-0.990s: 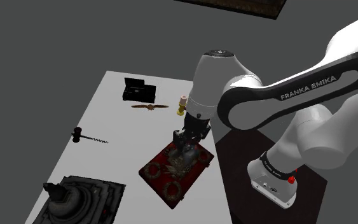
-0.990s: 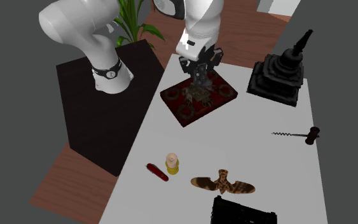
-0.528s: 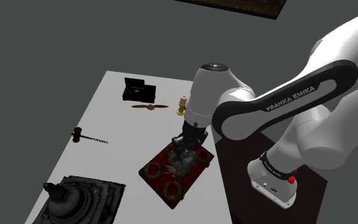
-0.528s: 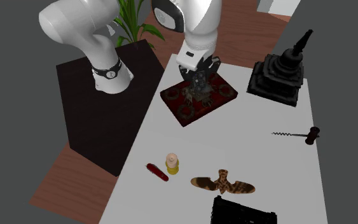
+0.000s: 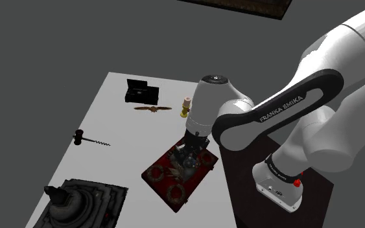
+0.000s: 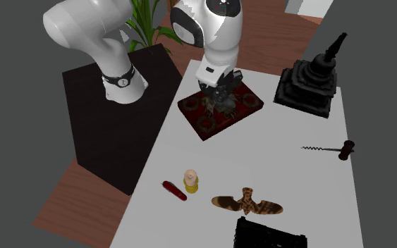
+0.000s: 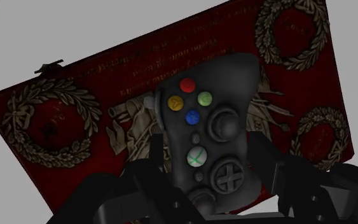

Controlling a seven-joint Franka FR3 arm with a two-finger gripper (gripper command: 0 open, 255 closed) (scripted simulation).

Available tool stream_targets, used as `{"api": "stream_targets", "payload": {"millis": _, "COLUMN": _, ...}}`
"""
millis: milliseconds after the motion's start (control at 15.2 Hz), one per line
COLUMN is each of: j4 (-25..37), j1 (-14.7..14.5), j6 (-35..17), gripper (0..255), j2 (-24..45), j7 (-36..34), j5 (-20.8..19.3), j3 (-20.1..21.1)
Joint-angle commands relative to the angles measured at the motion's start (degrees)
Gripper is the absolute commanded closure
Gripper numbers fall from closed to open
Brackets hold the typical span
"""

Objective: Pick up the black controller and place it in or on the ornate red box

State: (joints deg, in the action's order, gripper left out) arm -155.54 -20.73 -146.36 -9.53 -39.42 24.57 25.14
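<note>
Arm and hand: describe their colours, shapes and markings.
The arm has rounded white shells and dark joints; one dark band carries white FRANKA EMIKA lettering. A small red button sits near its base. The hand is all black, with two blocky fingers.

black controller point(image 7: 208, 130), coloured buttons face up, over closed ornate red box point(image 7: 50, 124) with gold wreaths

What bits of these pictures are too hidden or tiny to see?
Wrist view: the gripper covers the controller's lower end; contact with the red box is unclear.
Shoulder view: the arm hides most of the controller.
Second exterior view: the bottom edge cuts off the black case.
</note>
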Motion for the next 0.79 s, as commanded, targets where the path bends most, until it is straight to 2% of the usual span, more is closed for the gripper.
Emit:
{"api": "stream_targets", "payload": {"millis": 0, "j4": -0.1, "j1": 0.0, "j6": -0.3, "gripper": 255, "j2": 0.2, "j7": 0.0, "j5": 0.0, "j3": 0.0}}
{"api": "stream_targets", "payload": {"millis": 264, "j4": -0.1, "j1": 0.0, "j6": -0.3, "gripper": 255, "j2": 0.2, "j7": 0.0, "j5": 0.0, "j3": 0.0}}
{"api": "stream_targets", "payload": {"millis": 330, "j4": -0.1, "j1": 0.0, "j6": -0.3, "gripper": 0, "j2": 0.2, "j7": 0.0, "j5": 0.0, "j3": 0.0}}
{"api": "stream_targets", "payload": {"millis": 660, "j4": -0.1, "j1": 0.0, "j6": -0.3, "gripper": 0, "j2": 0.2, "j7": 0.0, "j5": 0.0, "j3": 0.0}}
{"api": "stream_targets", "payload": {"millis": 726, "j4": 0.2, "j1": 0.1, "j6": 2.3, "gripper": 0, "j2": -2.1, "j7": 0.1, "j5": 0.0, "j3": -0.4}}
